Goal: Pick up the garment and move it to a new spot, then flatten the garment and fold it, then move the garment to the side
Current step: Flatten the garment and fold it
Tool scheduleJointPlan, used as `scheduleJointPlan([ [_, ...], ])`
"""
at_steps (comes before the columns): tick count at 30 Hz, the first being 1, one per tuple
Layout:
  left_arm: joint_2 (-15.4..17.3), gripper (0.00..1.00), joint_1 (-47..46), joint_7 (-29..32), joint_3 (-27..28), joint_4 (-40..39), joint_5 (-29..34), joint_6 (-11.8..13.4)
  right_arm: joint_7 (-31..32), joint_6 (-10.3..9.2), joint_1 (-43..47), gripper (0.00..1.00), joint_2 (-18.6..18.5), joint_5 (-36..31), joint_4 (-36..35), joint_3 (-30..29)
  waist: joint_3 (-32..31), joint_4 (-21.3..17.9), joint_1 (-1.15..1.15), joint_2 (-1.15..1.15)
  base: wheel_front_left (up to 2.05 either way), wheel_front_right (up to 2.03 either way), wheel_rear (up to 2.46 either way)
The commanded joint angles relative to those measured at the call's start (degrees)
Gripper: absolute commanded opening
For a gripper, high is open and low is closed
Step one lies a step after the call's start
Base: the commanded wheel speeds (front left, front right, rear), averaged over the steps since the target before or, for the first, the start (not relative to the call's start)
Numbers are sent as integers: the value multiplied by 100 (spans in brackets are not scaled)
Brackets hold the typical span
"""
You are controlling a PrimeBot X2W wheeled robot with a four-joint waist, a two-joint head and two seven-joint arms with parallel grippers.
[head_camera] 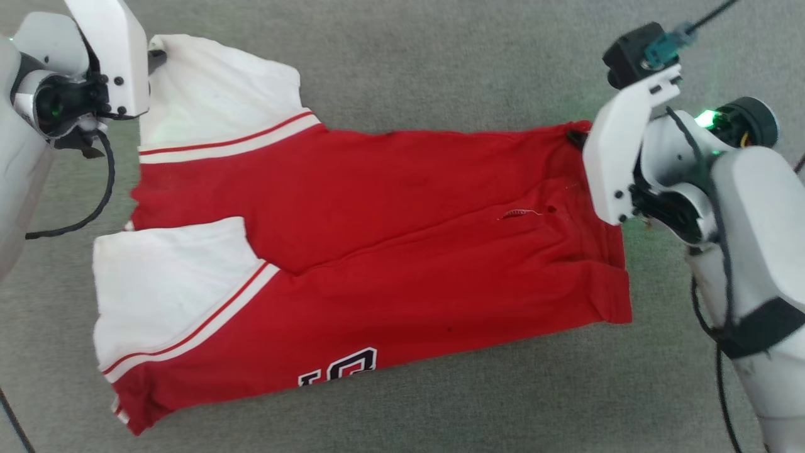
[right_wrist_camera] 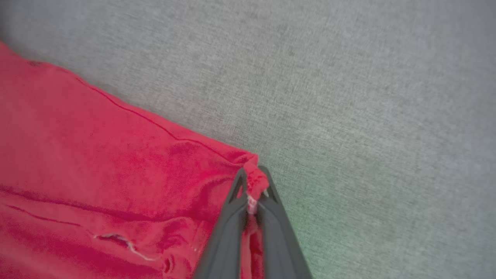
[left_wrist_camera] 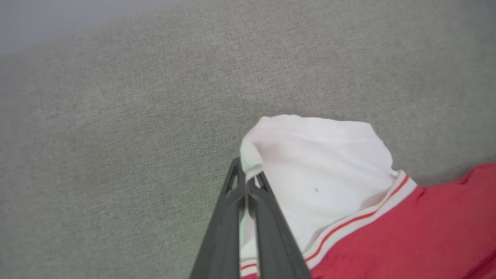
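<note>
The garment [head_camera: 377, 251] lies spread on the grey cloth surface, a red jersey with white sleeves, striped trim and black lettering near its front edge. My left gripper [left_wrist_camera: 247, 179] is shut on the far corner of a white sleeve [left_wrist_camera: 310, 162], at the head view's top left. My right gripper [right_wrist_camera: 254, 184] is shut on the far right corner of the red hem [right_wrist_camera: 248, 159]; in the head view its fingers are hidden behind the white wrist housing [head_camera: 619, 157].
Grey fabric surface [head_camera: 440, 63] surrounds the garment on all sides. Black cables hang from both arms, one at the left [head_camera: 94, 207] and one at the right [head_camera: 723, 352].
</note>
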Motion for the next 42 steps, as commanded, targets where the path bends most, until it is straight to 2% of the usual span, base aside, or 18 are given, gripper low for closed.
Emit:
scheduleJointPlan([
  [1,60,0,115,64,-38,-151,-18,-11,-69,-2,152,0,-92,66,-164,-7,-175,125,0,0,0,0,0],
  [6,321,0,336,318,-75,-809,-180,-10,-119,-2,580,0,-416,221,-746,-35,-458,271,0,0,0,0,0],
  [10,676,0,654,564,-92,-1577,-283,263,-38,-2,971,0,-638,327,-1236,-141,-664,366,0,0,0,0,0],
  [11,903,0,862,645,-68,-2121,-316,472,10,-2,1173,0,-711,375,-1476,-247,-749,409,0,0,0,0,0],
  [15,1513,0,1401,866,-25,-3381,-545,1009,156,-2,1601,0,-855,448,-2004,-437,-873,473,0,0,0,0,0],
  [19,2211,0,2146,1015,-17,-4818,-772,1831,414,-2,2110,0,-953,587,-2562,-569,-957,516,0,0,0,0,0],
  [20,2211,0,2146,1015,-17,-4818,-772,1831,414,-2,2110,0,-953,587,-2562,-569,-957,516,0,0,0,0,0],
  [24,2783,0,2902,954,-109,-6047,-965,2606,623,-3,2626,0,-986,655,-2939,-773,-993,542,0,0,0,0,0],
  [26,2904,0,3283,868,-178,-6369,-1068,2872,663,-3,2860,0,-905,672,-2989,-894,-1012,562,0,0,0,0,0],
  [28,2881,0,3563,758,-258,-6486,-1180,3007,671,-3,3078,0,-785,674,-2948,-986,-1031,596,0,0,0,0,0],
  [31,2688,0,3874,606,-374,-6266,-1267,3031,547,-3,3318,0,-646,622,-2791,-1025,-1082,634,0,0,0,0,0],
  [33,2523,0,3990,527,-459,-5983,-1271,2941,412,-2,3380,0,-532,604,-2612,-1038,-1131,643,0,0,0,0,0],
  [34,2414,28,4007,448,-471,-5800,-1246,2898,349,-2,3411,0,-503,572,-2493,-1034,-1164,655,0,0,0,0,0],
  [35,2304,35,4056,386,-468,-5640,-1301,2832,289,-2,3441,14,-449,557,-2389,-1024,-1190,661,0,0,0,0,0],
  [36,2212,45,4099,318,-468,-5488,-1331,2763,222,-2,3443,46,-429,522,-2295,-996,-1214,661,0,0,0,0,0],
  [37,2164,85,4105,224,-474,-5354,-1275,2697,168,-2,3452,93,-424,489,-2214,-975,-1237,658,0,0,0,0,0],
  [38,2112,100,4131,139,-449,-5209,-1280,2667,147,-2,3478,100,-408,477,-2137,-955,-1262,652,0,0,0,0,0],
  [42,2041,100,4221,-242,-334,-5032,-1309,2446,150,-2,3553,100,-355,607,-2110,-966,-1328,641,0,0,0,0,0],
])
